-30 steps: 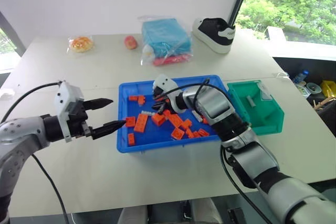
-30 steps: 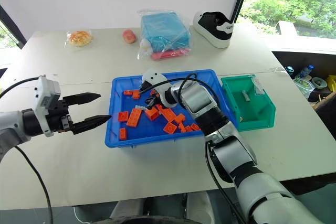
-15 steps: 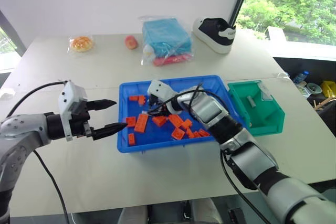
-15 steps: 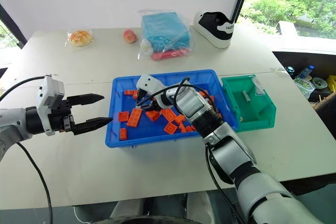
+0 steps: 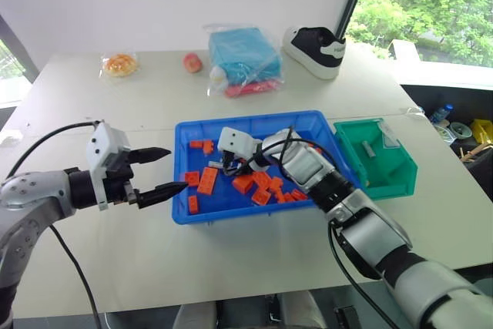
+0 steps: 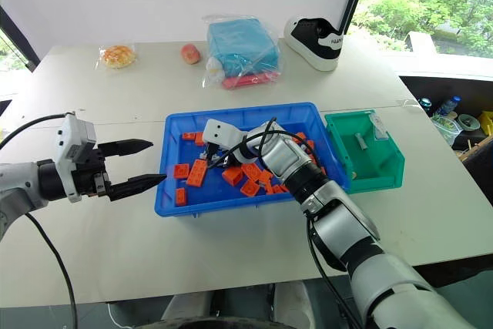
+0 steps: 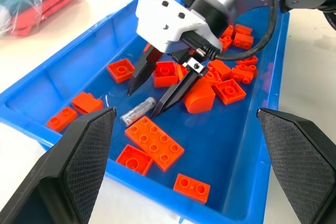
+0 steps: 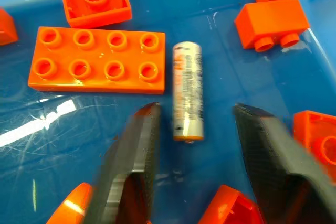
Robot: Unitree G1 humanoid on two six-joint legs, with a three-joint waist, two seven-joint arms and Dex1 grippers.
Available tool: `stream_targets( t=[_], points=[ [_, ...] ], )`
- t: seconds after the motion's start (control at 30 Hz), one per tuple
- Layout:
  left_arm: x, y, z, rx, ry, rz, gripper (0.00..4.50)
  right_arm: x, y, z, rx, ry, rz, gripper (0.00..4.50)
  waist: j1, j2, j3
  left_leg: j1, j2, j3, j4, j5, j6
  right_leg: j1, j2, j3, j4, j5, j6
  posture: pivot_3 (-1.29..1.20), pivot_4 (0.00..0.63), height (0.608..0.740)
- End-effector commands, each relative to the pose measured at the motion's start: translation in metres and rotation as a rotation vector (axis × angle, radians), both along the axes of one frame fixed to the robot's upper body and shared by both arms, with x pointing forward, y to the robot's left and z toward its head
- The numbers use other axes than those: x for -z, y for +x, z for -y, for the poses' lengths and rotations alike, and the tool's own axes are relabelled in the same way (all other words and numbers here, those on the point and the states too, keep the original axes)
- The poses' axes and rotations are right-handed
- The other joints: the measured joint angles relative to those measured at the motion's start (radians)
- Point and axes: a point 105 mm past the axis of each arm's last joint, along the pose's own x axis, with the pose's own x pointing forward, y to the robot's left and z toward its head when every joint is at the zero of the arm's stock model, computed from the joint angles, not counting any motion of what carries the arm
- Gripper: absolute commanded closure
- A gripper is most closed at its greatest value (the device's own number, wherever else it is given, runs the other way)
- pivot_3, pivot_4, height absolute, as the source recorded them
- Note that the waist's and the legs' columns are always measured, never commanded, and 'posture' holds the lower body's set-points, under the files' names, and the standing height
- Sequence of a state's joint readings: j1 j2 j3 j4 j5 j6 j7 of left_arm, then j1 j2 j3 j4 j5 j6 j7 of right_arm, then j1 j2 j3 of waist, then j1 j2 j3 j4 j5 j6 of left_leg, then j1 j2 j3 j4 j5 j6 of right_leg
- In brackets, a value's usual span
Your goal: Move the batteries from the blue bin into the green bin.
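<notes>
The blue bin [image 5: 231, 213] sits mid-table holding several orange bricks [image 5: 206, 180] and grey-silver batteries [image 8: 187, 90], one of which lies flat beside a long orange brick. My right gripper [image 7: 157, 95] reaches down into the bin, open, with its two black fingertips [image 8: 131, 171] on either side of the battery's near end and not touching it. Another battery [image 6: 359, 142] lies in the green bin [image 5: 377, 156], just right of the blue bin. My left gripper [image 5: 171, 169] hovers open and empty at the blue bin's left rim.
At the far side of the table lie a black-and-white shoe [image 5: 316, 48], a plastic bag with blue cloth [image 5: 243, 55], a small red fruit [image 5: 191, 62] and a wrapped bun [image 5: 118, 64]. Bare tabletop surrounds both bins.
My right gripper has sunk lower in the blue bin and shifted left, rolled at the wrist, and gone from shut to open around the battery. The left arm has stayed still.
</notes>
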State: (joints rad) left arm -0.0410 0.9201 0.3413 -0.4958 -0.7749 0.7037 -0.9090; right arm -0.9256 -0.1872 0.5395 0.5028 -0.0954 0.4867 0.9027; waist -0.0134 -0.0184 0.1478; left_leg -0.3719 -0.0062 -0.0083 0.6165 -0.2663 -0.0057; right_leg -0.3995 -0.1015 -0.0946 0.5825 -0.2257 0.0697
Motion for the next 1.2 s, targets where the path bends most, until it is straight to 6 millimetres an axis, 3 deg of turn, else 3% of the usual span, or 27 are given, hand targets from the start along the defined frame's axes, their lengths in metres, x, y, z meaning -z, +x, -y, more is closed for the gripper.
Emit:
stream_targets(
  t=[0.03, 0.13, 0.27, 0.37, 0.4, 0.47, 0.57, 0.77, 0.87, 0.93, 1.17, 1.2],
  points=[
    [-0.009, -0.002, 0.004, 0.015, -0.004, 0.048, 0.00, -0.009, -0.003, -0.006, 0.004, 0.054, -0.032, 4.36, 0.000, 0.000, 0.000, 0.000, 0.000, 0.000, 0.000, 0.000, 0.000, 0.000, 0.000, 0.000, 0.000, 0.000, 0.000, 0.00, 0.150, 0.727],
    [-0.007, 0.000, 0.007, 0.036, -0.009, 0.038, 0.00, -0.020, -0.005, -0.006, 0.033, 0.117, -0.078, 4.44, 0.002, 0.000, 0.000, 0.000, 0.000, 0.000, 0.000, 0.000, 0.000, 0.001, 0.000, 0.000, 0.000, 0.000, 0.000, 0.00, 0.150, 0.727],
    [-0.005, 0.000, 0.015, 0.089, -0.019, 0.022, 0.00, -0.057, -0.003, 0.013, 0.129, 0.247, -0.070, 4.44, 0.004, 0.000, 0.000, -0.001, 0.000, 0.000, 0.001, 0.000, 0.000, 0.001, 0.000, 0.000, 0.000, 0.000, 0.000, 0.00, 0.150, 0.727],
    [-0.005, 0.003, 0.019, 0.131, -0.027, 0.021, 0.00, -0.098, -0.002, 0.051, 0.264, 0.363, -0.030, 4.44, 0.011, 0.001, 0.000, -0.002, 0.000, 0.000, 0.001, 0.000, 0.000, 0.002, 0.000, 0.000, 0.000, 0.000, 0.000, 0.00, 0.150, 0.727],
    [-0.007, 0.006, 0.020, 0.144, -0.034, 0.031, 0.00, -0.111, 0.000, 0.078, 0.352, 0.394, -0.006, 4.44, 0.016, 0.000, 0.000, -0.002, 0.000, 0.000, 0.001, 0.000, 0.000, 0.002, -0.001, 0.000, -0.001, 0.000, 0.000, 0.00, 0.150, 0.727],
    [-0.009, 0.011, 0.021, 0.161, -0.041, 0.040, 0.00, -0.123, -0.002, 0.112, 0.467, 0.418, 0.027, 4.44, 0.028, 0.000, 0.000, -0.002, 0.000, 0.000, 0.001, 0.000, 0.000, 0.001, 0.000, -0.001, -0.001, 0.000, 0.000, 0.00, 0.150, 0.727],
    [-0.014, 0.018, 0.023, 0.194, -0.067, 0.042, 0.00, -0.125, -0.009, 0.185, 0.701, 0.371, 0.098, 4.44, 0.034, -0.001, -0.001, -0.002, 0.000, 0.000, 0.002, 0.000, 0.000, 0.001, -0.001, -0.001, -0.002, -0.002, -0.003, 0.00, 0.150, 0.727],
    [-0.022, 0.027, 0.024, 0.245, -0.090, 0.057, 0.00, -0.115, -0.032, 0.272, 0.980, 0.297, 0.129, 4.44, 0.023, 0.000, -0.001, -0.002, 0.000, 0.003, 0.002, 0.000, 0.000, 0.004, -0.001, -0.001, -0.002, -0.002, -0.002, 0.00, 0.150, 0.727],
    [-0.022, 0.029, 0.024, 0.263, -0.087, 0.064, 0.00, -0.108, -0.039, 0.303, 1.085, 0.267, 0.140, 4.44, 0.022, 0.000, -0.001, -0.001, 0.002, 0.004, 0.001, 0.000, 0.000, 0.003, 0.000, -0.001, -0.002, -0.001, -0.002, 0.00, 0.150, 0.727],
    [-0.022, 0.030, 0.024, 0.266, -0.086, 0.062, 0.00, -0.103, -0.039, 0.307, 1.105, 0.266, 0.134, 4.44, 0.021, -0.001, -0.001, -0.001, 0.002, 0.004, 0.001, 0.000, 0.001, 0.003, 0.001, -0.001, -0.002, -0.001, -0.002, 0.00, 0.150, 0.727],
    [-0.019, 0.029, 0.025, 0.251, -0.083, 0.065, 0.00, -0.092, -0.033, 0.305, 1.068, 0.200, 0.146, 1.07, 0.027, -0.001, -0.001, -0.002, 0.002, 0.003, 0.002, 0.000, 0.001, 0.004, 0.001, 0.000, -0.003, -0.002, -0.002, 0.00, 0.150, 0.727],
    [-0.019, 0.028, 0.025, 0.250, -0.084, 0.065, 0.00, -0.093, -0.032, 0.305, 1.061, 0.197, 0.152, 1.07, 0.028, 0.000, -0.001, -0.002, 0.002, 0.003, 0.003, 0.000, 0.001, 0.004, 0.001, 0.000, -0.003, -0.002, -0.002, 0.00, 0.150, 0.727]
  ],
)
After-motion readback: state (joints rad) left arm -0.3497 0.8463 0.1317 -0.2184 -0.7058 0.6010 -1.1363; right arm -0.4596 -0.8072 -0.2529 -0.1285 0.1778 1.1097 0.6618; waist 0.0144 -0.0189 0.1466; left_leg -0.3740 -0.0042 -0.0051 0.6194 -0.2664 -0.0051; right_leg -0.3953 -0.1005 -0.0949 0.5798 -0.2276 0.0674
